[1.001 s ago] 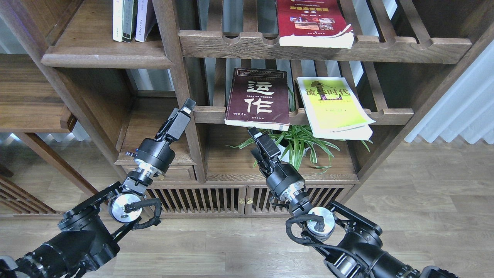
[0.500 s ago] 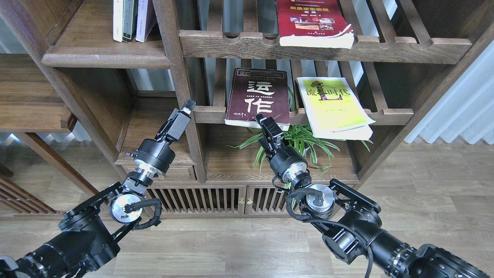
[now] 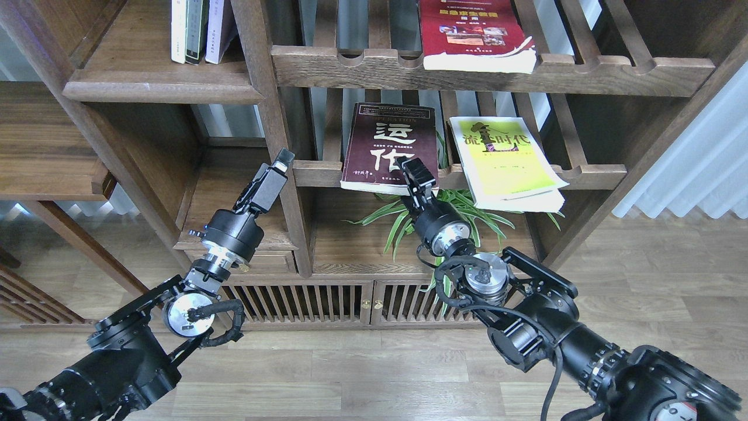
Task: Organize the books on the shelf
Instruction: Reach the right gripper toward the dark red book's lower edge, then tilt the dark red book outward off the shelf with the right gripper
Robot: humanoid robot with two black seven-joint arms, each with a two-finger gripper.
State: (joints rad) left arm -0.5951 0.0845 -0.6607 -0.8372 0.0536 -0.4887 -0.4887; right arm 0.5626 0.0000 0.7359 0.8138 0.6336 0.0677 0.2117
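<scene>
Maroon book (image 3: pixel 388 146): flat on slatted rack, beside yellow-green book (image 3: pixel 502 161). Red book (image 3: pixel 473 35): rack above. Right gripper (image 3: pixel 416 172): at maroon book's front edge; fingers' spread cannot be told. Left gripper (image 3: pixel 280 162): near upright post, spread unclear, nothing held.

The slatted rack (image 3: pixel 584 172) just beyond the right gripper (image 3: pixel 412 169) carries the maroon book (image 3: pixel 380 134) and, to that gripper's right, the yellow-green book (image 3: pixel 502 161). Higher above it, another rack (image 3: pixel 613 73) bears the red book (image 3: pixel 473 35). Up past the left gripper (image 3: pixel 283 158), a solid shelf (image 3: pixel 152 82) holds upright books (image 3: pixel 196 29).
</scene>
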